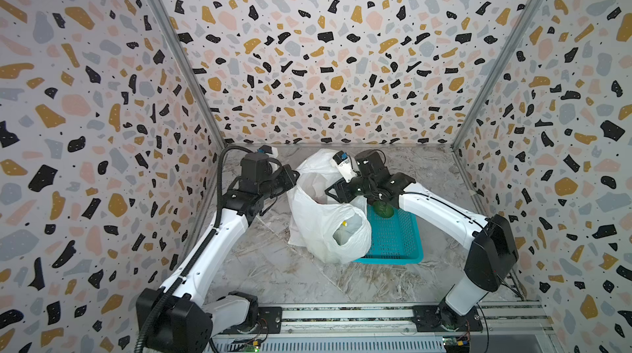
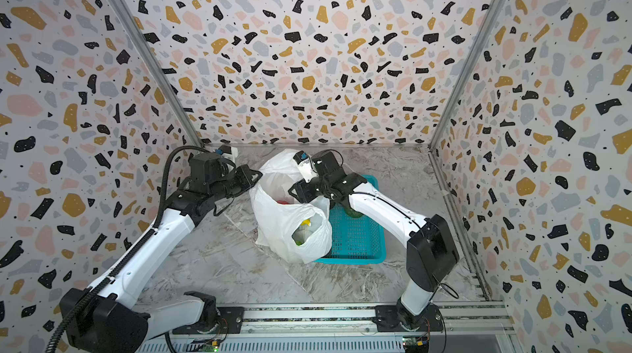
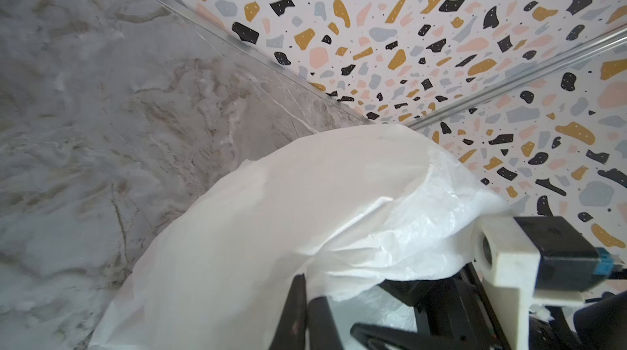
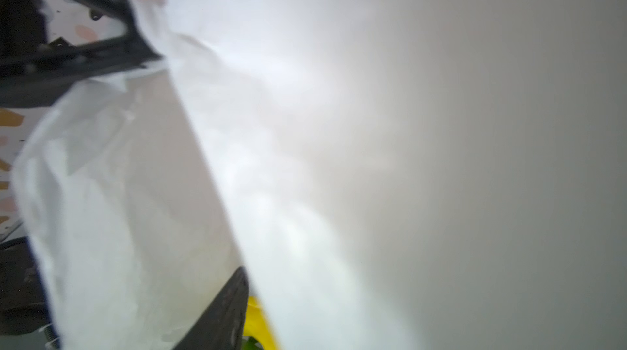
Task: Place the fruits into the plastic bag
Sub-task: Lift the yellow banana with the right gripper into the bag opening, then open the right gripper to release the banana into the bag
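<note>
At the left, the left gripper is clamped tight on the rim of the plastic bag. The left wrist view shows its dark fingers pressed together with the white film pinched between them. The bag stands on the marble counter near the middle, crumpled, with its mouth lifted toward the back wall. Its right flank drapes over the left edge of the teal basket.

Several fruits lie inside the bag. In a top view a red fruit shows deep in the open mouth. Through a gap lower on the bag's side a yellow fruit shows, with a bit of green fruit below it. The right wrist view, mostly filled by blurred white film, catches the same yellow at its edge.

The right gripper reaches into the bag's mouth from the right. Only one of its fingers shows clearly against the plastic, but the gripper stands about half open.

Farther right, the basket rests on the counter. It holds one dark green fruit at its far end, partly hidden beneath the right arm.
</note>
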{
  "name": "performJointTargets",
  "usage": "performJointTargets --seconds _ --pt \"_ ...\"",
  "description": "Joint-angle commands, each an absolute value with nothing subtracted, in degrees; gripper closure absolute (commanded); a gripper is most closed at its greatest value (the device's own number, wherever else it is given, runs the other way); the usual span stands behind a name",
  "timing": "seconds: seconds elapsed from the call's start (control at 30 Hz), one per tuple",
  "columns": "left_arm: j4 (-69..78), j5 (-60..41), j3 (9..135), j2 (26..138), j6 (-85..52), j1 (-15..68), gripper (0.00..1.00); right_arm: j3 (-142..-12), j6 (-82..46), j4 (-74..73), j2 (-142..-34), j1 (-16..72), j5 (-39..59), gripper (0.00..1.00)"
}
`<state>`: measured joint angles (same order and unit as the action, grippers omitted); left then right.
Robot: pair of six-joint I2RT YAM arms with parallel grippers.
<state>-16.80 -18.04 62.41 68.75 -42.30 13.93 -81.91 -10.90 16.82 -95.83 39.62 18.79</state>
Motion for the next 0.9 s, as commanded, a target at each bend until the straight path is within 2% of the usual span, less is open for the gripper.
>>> performJointTargets --seconds 0.0,0.1,0.37,0.57,0.87 --pt "-17.59 -13.63 63.99 68.14 -40.64 13.71 1.00 -83.17 -12.91 19.31 -92.61 36.48 14.67 0.32" --pt "-17.97 -15.38 64.27 69.44 -40.57 13.69 1.00 -87.27 -12.02 21.22 -95.08 34.76 14.77 0.25" --pt "-15.82 -19.16 62.04 71.68 -41.74 13.75 1.00 -103.41 -12.37 29.05 -105.55 32.67 20.49 0.23" --pt "-14.79 -18.31 60.44 73.46 -42.30 13.79 1.00 -97.79 -12.39 29.18 -101.37 32.74 28.39 0.22" --pt "-13.74 -18.08 60.21 75.77 -42.45 13.77 1.00 -82.82 -12.21 27.15 -87.49 32.69 35.10 0.19"
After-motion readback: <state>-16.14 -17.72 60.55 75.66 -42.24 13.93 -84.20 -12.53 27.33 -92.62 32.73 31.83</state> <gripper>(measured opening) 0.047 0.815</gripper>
